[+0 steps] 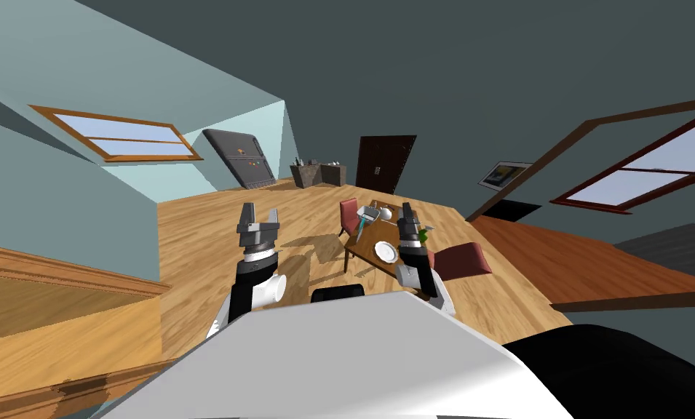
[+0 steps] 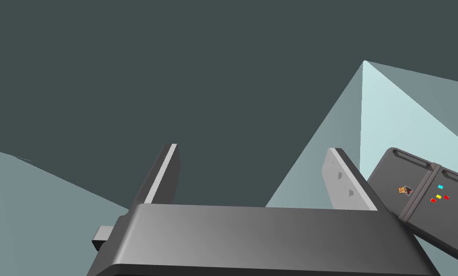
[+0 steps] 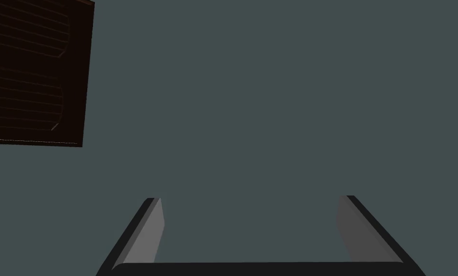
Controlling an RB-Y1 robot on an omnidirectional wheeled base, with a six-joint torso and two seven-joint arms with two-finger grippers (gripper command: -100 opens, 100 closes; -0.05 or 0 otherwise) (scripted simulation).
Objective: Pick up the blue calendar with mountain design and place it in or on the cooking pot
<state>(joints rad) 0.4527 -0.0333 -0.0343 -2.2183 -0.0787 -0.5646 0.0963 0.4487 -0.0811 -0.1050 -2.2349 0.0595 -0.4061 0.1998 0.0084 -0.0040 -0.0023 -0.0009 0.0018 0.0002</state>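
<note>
The left gripper [image 1: 260, 212] and right gripper [image 1: 407, 211] hold their fingers spread, empty; ahead, nearer the right fingers, the blue calendar [image 1: 359, 230] sits on the table [image 1: 367, 246] by the cooking pot [image 1: 368, 213]; probably light, stiff, thin; best pinched at its upper edge.

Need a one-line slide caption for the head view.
Left gripper and right gripper raised, fingers open, facing a wooden table with a white plate on it.

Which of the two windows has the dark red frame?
The window on the robot's right; the left window has a light orange-brown frame instead.
</note>
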